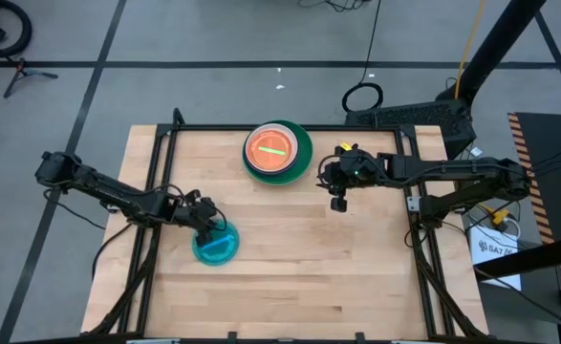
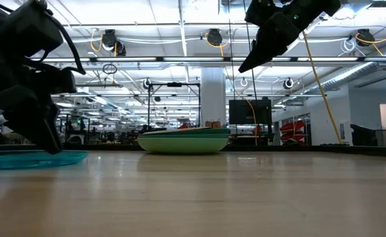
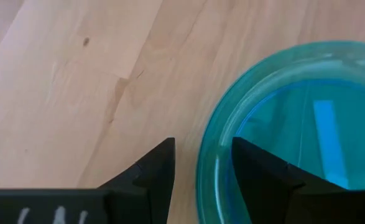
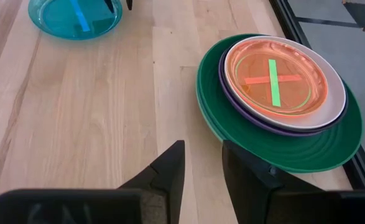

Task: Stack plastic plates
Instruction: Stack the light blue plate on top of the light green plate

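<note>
Claw on our left arm (image 1: pixel 206 229) sits low at the near-left part of the wooden surface (image 1: pixel 290 268), its fingers (image 3: pixel 160 171) apart and straddling the rim of the teal plate (image 1: pixel 216 247), one finger outside the rim and one inside. We cannot tell whether either finger touches the plastic. The teal plate is round, shallow and see-through, with a lighter blue strip across its middle, and it lies flat, well apart from the stack. Moving right, at the far middle of the surface, sits the stack (image 1: pixel 278 151): a dark green plate (image 4: pixel 281 146) at the bottom, a purple plate (image 4: pixel 244 112) on it, then a white plate (image 4: pixel 331 93), and an orange plate (image 4: pixel 275 81) on top marked with a green and red cross. Further right, our right claw (image 1: pixel 338 203) hangs above the surface just beside the stack, fingers apart and empty. We judge the main risk to be the thin, slick rim slipping from the left claw if it closes too shallowly, letting the plate drop or skid.
</note>
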Available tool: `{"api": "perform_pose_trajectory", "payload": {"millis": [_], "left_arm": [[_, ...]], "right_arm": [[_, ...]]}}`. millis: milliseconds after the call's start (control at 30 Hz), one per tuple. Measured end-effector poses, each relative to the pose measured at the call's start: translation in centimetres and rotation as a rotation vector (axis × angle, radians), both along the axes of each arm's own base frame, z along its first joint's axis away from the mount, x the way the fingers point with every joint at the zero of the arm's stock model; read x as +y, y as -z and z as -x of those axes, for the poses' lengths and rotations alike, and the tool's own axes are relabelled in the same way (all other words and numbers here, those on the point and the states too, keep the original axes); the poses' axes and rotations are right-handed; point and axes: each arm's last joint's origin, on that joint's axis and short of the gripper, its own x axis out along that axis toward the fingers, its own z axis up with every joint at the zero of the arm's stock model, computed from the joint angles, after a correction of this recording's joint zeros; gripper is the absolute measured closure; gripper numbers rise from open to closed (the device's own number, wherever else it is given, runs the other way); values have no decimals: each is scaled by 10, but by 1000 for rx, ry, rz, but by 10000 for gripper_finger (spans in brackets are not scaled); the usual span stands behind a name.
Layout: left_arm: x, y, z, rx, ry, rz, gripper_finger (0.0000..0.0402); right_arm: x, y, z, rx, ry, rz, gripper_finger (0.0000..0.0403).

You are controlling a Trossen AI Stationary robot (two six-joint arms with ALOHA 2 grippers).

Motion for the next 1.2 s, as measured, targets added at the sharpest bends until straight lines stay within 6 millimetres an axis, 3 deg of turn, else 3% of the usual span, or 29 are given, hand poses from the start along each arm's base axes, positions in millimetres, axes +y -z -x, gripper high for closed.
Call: {"api": "perform_pose_trajectory", "payload": {"millis": [500,833,1200], "left_arm": [[-5,14,8,-29,27,27,240],[-5,14,8,-29,9,42,313],[-7,8,4,-36,-4,52,346]], "right_arm": [[0,0,0,0,0,0,303],[0,0,0,0,0,0,303],[0,0,0,0,1,0,303]]}}
